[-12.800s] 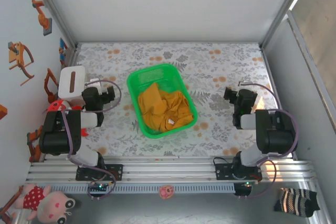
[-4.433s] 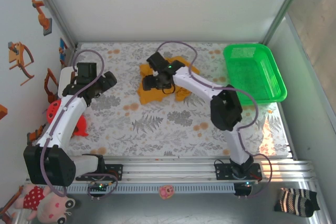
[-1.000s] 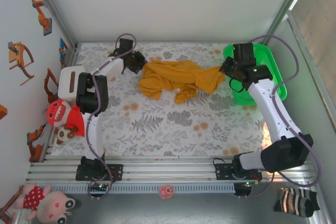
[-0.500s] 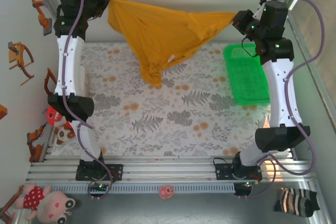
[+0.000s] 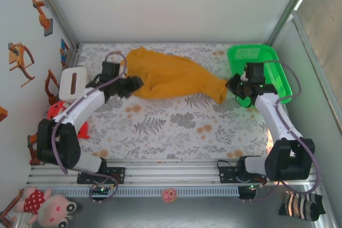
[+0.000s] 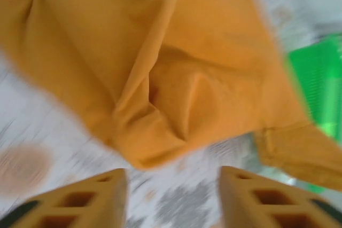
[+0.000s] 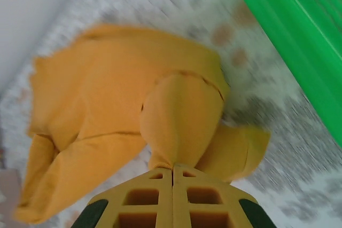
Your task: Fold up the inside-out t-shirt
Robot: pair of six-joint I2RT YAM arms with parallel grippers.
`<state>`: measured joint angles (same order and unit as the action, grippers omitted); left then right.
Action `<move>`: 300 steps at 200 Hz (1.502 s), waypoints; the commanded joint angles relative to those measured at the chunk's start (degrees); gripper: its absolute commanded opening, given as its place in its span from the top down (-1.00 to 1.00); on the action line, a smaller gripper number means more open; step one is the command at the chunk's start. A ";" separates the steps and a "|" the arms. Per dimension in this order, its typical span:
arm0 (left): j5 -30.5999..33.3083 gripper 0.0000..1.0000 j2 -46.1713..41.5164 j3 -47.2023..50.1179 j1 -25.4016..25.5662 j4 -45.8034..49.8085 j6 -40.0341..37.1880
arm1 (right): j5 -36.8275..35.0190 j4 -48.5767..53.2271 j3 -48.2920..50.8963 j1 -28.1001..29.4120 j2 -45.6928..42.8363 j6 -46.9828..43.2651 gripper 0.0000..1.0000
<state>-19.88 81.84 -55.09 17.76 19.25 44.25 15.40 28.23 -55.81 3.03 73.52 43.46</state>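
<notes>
Found left gripper (image 5: 133, 85) with jaws spread well apart and nothing between them. In left wrist view, saw yellow fingertips (image 6: 96, 198) just short of the nearest fold of cloth; cannot tell whether touching, view blurred.

Found right gripper (image 5: 233, 84) with jaws pressed together, pinching a bunched end of the mustard-yellow cotton short-sleeved t-shirt (image 5: 171, 76). In right wrist view, saw cloth (image 7: 176, 121) rising straight out of the closed fingertips.

Noted bright green plastic mesh basket (image 5: 278, 78) at far right corner of the grey floral-patterned bench (image 5: 176, 126), just beside right gripper; right wrist overlapping the basket's near left rim in overhead view. Noted white rectangular block (image 5: 73, 81) at left edge, red toy (image 5: 55, 111) just nearer along that edge, both apart from the shirt. Beyond the near edge, past the arm bases: pink plush toy (image 5: 51, 206) at left, striped sock (image 5: 302, 204) at right.

Logged t-shirt lying on far half of bench, long axis running left to right, roughly parallel to far edge. Broad and rumpled at left end, beside left gripper, with one lobe reaching toward the far edge. Tapering at right end to a point held in right gripper next to the basket. Could not make out print or neck tag.
</notes>
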 commanded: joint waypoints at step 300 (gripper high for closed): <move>13.87 -0.67 22.70 -24.31 3.25 6.63 -18.66 | -3.27 2.62 -2.14 -0.21 0.07 -4.55 1.00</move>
<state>-10.72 103.11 -78.32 20.23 21.54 28.51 12.56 31.86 -57.95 3.01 73.49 38.98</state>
